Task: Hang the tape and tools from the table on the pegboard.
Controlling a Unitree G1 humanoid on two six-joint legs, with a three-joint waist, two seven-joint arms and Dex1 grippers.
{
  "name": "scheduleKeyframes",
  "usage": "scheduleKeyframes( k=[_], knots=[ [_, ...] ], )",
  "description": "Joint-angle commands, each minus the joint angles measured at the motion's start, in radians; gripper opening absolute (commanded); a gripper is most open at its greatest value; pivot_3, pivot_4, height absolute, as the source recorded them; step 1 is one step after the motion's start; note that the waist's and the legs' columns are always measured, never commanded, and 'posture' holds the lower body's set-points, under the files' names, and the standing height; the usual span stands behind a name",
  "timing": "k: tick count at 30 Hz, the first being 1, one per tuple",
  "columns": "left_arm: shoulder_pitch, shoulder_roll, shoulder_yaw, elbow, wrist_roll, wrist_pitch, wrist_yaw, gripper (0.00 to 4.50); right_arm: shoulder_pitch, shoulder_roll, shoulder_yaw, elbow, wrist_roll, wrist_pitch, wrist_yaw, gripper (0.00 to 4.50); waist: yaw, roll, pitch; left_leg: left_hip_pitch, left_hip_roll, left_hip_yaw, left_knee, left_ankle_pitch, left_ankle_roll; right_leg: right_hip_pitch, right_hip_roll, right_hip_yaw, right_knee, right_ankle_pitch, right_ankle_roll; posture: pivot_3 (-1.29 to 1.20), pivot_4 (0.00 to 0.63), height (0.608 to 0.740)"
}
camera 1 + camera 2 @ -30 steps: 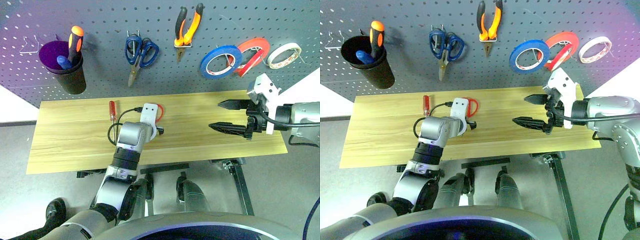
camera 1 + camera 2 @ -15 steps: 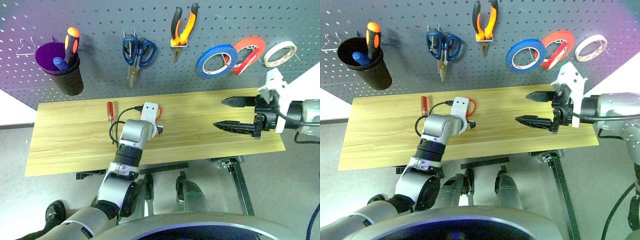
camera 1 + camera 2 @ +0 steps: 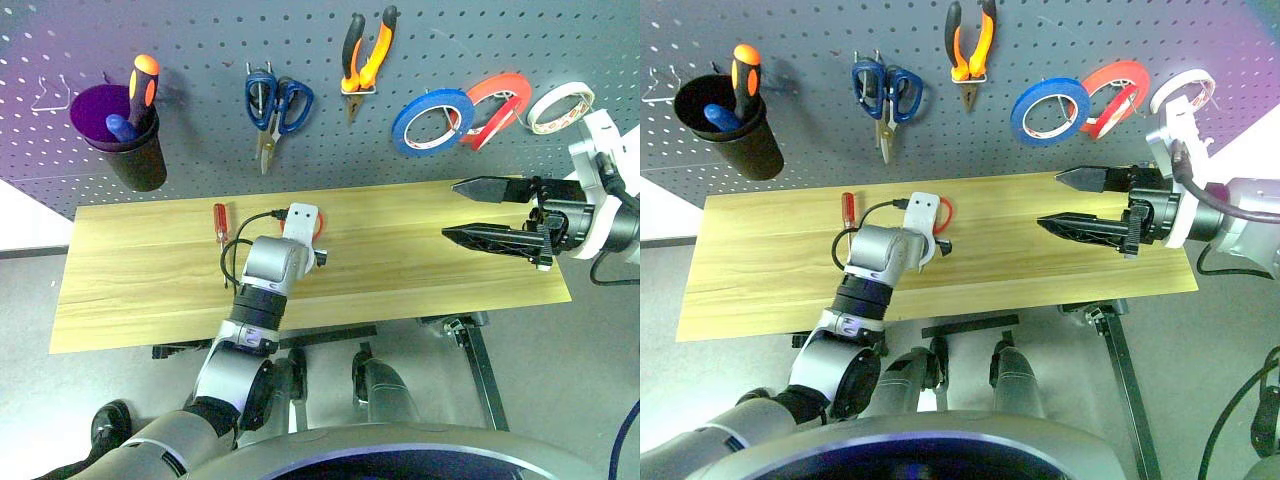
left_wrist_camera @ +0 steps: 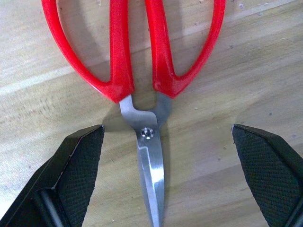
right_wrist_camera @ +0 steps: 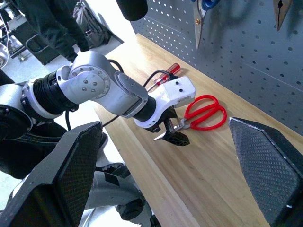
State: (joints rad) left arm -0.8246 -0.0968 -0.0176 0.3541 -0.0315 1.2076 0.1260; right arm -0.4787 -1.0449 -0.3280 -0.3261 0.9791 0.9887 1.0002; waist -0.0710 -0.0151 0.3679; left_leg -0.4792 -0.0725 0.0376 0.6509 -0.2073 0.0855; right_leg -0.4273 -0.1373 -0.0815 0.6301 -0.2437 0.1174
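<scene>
I have the left gripper (image 4: 161, 189) low over the table (image 3: 150, 290), its 2 fingers (image 4: 78, 170) spread wide either side of the red-handled scissors (image 4: 142, 71), which lie flat with the blades running back between the pads, untouched. So the step in hand is picking up the scissors. Next I judge I must sink a little and close across the pivot, then lift.

The red-handled screwdriver (image 3: 221, 218) lies just beside, on the wood. My right gripper (image 3: 500, 212) hangs spread and empty above the table's right end.

Farthest, on the pegboard (image 3: 200, 40), the pliers (image 3: 366, 55) and the reddish tape (image 3: 497, 103) already hang.

I can read no brand or writing anywhere.
</scene>
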Motion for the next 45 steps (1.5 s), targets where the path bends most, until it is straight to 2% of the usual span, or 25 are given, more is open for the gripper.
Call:
scheduleKeyframes(
  k=[1,8,11,15,24,36,39,41,42,43,45],
  knots=[
    [0.009,0.007,-0.037,0.032,0.016,0.001,-0.02,4.5,-0.003,-0.016,-0.047,-0.02,0.023,-0.001,-0.009,4.47,0.0,0.0,0.0,0.0,0.0,0.0,0.0,0.0,0.0,0.0,0.0,0.0,0.0,0.0,0.0,-0.36,0.399,0.723],
    [0.011,0.032,-0.096,0.029,0.028,0.023,-0.067,4.5,-0.011,-0.013,-0.044,-0.01,0.019,-0.005,-0.036,4.47,0.0,0.0,0.0,0.0,0.0,0.0,-0.001,0.0,0.0,0.0,0.0,0.0,0.0,0.0,0.0,-0.36,0.399,0.723],
    [0.017,0.025,-0.066,0.027,0.01,0.038,-0.08,4.5,-0.022,-0.009,-0.039,-0.004,0.016,-0.008,-0.048,4.47,0.0,0.0,0.0,0.0,0.0,0.0,-0.001,0.0,0.0,0.0,0.0,0.0,-0.001,0.0,0.0,-0.36,0.4,0.723],
    [0.019,0.026,-0.061,0.021,0.023,0.042,-0.072,3.3,-0.027,-0.012,-0.031,-0.001,0.011,-0.016,-0.049,4.5,0.0,0.0,0.0,0.0,0.0,0.0,-0.001,0.0,0.0,0.0,0.0,0.0,-0.001,0.0,0.0,-0.36,0.402,0.723],
    [0.023,0.02,-0.044,0.014,0.037,0.067,-0.036,0.25,-0.051,-0.012,-0.017,0.013,0.0,-0.016,-0.055,4.5,0.0,0.0,0.0,0.0,0.0,0.0,-0.001,0.0,0.001,0.0,0.0,0.0,-0.001,0.0,0.0,-0.35,0.401,0.723],
    [0.061,0.028,-0.018,-0.061,0.034,0.084,-0.026,0.25,-0.061,0.005,-0.003,0.022,-0.021,-0.035,-0.044,4.5,0.0,0.0,0.0,0.0,0.0,0.001,-0.002,0.0,0.001,-0.001,0.0,0.0,-0.002,0.0,0.0,-0.34,0.394,0.723],
    [0.088,0.09,-0.112,-0.143,0.014,0.04,-0.132,0.25,-0.052,0.0,-0.003,0.026,-0.022,-0.043,-0.022,4.5,0.0,0.0,0.0,0.0,0.0,0.001,-0.002,0.0,0.0,-0.001,0.0,0.0,-0.002,0.0,0.0,-0.33,0.391,0.723],
    [0.105,0.116,-0.128,-0.196,-0.006,0.058,-0.174,0.25,-0.052,0.003,0.0,0.032,-0.031,-0.052,-0.02,4.5,0.0,0.001,0.0,0.0,0.0,0.001,-0.003,0.0,0.0,-0.001,0.0,0.0,-0.002,0.0,0.0,-0.33,0.388,0.723],
    [0.113,0.139,-0.15,-0.226,-0.012,0.047,-0.205,0.25,-0.054,0.005,0.0,0.036,-0.03,-0.053,-0.02,4.5,0.0,0.001,0.001,0.0,0.0,0.001,-0.003,0.0,0.0,-0.001,0.0,0.0,-0.002,0.0,0.0,-0.32,0.387,0.723],
    [0.132,0.177,-0.174,-0.267,-0.062,0.014,-0.307,0.25,-0.051,0.005,0.002,0.035,-0.033,-0.057,-0.016,4.5,0.001,0.001,0.001,-0.001,0.0,0.001,-0.003,0.0,0.0,-0.001,0.0,0.0,-0.002,0.0,0.0,-0.32,0.384,0.723],
    [0.156,0.233,-0.207,-0.334,-0.076,0.01,-0.361,0.25,-0.054,0.007,0.008,0.04,-0.037,-0.061,-0.015,4.5,0.001,0.002,0.001,-0.001,0.0,0.001,-0.003,0.0,-0.001,-0.002,0.0,0.0,-0.002,0.0,0.0,-0.31,0.382,0.723]
  ],
)
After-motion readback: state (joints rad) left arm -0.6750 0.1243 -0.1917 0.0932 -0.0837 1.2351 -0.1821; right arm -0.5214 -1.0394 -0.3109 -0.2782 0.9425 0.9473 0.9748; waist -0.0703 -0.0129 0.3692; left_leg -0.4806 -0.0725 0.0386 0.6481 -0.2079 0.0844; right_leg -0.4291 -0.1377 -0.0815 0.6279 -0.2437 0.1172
